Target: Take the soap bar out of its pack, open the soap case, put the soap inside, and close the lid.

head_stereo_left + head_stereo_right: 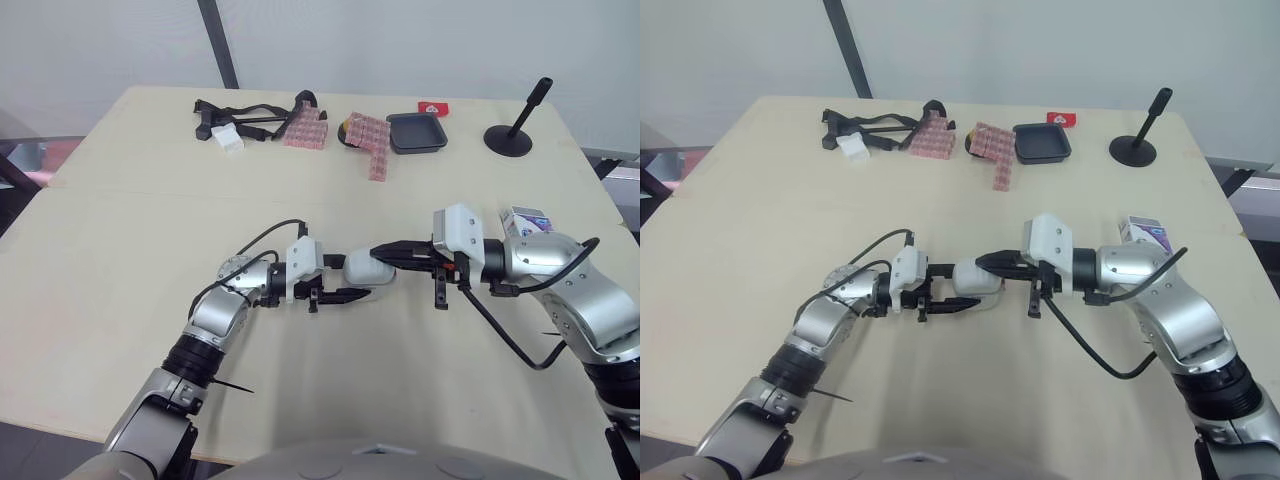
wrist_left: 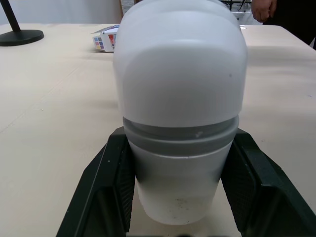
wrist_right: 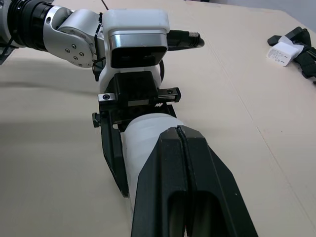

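- The left gripper [image 1: 352, 282] is clamped on the white translucent oval plastic soap case [image 1: 368, 268]. One black finger sits on each side of the case's lower half, as the left wrist view shows.
- The right gripper [image 3: 177, 136] has its two fingers pressed together. Their tips rest on top of the case's lid, reaching in from the opposite side.
- The case is held low over the middle of the worktop's [image 1: 120, 300] near half. Whether it touches the surface cannot be told.
- The lid sits over the base with a grey band showing at the seam. Whether a soap bar is inside cannot be told.
- The small white cardboard soap pack with blue and purple print [image 1: 525, 220] stands near the worktop's right edge, just beyond the right forearm. It is well apart from the case, and whether it has been opened cannot be told.
- A black shallow tray [image 1: 416, 132] and a black round-based stand [image 1: 510, 135] sit along the far edge, away from the work.
- The step in hand looks like work on the lid, with one gripper bracing the base and the other acting on the top.
- The next move probably calls for a firm hold on the base, so the case does not twist or slip while the lid is worked.
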Robot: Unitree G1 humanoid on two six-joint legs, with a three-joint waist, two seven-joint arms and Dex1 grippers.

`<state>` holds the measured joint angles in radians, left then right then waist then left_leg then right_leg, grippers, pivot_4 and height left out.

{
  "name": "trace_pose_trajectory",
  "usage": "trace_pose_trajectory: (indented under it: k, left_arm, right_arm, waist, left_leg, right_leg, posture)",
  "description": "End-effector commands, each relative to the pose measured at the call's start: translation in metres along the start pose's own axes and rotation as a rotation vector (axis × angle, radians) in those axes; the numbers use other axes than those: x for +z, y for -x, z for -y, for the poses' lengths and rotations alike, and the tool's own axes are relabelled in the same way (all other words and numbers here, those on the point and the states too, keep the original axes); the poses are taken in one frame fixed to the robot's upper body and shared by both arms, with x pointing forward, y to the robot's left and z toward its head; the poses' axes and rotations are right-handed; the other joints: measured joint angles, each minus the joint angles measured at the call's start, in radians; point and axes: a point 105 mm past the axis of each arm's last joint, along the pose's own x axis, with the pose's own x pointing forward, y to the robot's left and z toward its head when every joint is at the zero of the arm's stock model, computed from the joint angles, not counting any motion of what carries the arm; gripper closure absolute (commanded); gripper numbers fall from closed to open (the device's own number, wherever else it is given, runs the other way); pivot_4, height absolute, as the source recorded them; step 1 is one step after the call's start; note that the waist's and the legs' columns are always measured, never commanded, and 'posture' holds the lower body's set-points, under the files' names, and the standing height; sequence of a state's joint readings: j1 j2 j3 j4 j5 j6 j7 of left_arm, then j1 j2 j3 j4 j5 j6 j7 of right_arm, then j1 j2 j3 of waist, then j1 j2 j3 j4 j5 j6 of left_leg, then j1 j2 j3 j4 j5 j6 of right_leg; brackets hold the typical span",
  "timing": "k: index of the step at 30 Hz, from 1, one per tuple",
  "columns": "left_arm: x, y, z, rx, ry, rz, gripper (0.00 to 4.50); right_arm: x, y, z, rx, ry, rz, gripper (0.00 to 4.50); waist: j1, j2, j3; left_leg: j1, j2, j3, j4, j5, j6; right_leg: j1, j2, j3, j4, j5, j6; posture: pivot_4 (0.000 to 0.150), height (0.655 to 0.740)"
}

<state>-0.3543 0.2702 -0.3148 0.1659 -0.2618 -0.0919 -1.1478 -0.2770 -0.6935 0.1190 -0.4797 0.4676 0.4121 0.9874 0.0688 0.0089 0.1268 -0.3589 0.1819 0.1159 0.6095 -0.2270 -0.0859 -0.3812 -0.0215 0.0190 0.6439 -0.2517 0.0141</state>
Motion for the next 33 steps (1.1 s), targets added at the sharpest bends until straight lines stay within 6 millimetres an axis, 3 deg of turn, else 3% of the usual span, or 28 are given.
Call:
trace_pose_trajectory:
  k: [1, 33]
  left_arm:
    - [0.006, 0.002, -0.002, 0.011, -0.033, 0.004, 2.59]
    - [0.006, 0.001, -0.001, 0.015, -0.037, 0.005, 2.59]
  right_arm:
    - [0.002, 0.001, -0.002, 0.009, 0.033, 0.002, 4.49]
    - [-0.033, -0.005, -0.010, 0.032, -0.010, -0.151, 4.49]
  waist:
    - [0.000, 0.000, 0.000]
    - [-0.004, -0.003, -0.004]
  left_leg:
    - [0.000, 0.000, 0.000, 0.000, 0.000, 0.000]
    - [0.003, 0.000, 0.000, 0.000, 0.000, -0.001]
  right_leg:
    - [0.000, 0.000, 0.000, 0.000, 0.000, 0.000]
    - [0.001, 0.000, 0.001, 0.003, 0.000, 0.000]
  posture:
    - [0.150, 0.7374]
    - [0.150, 0.7374]
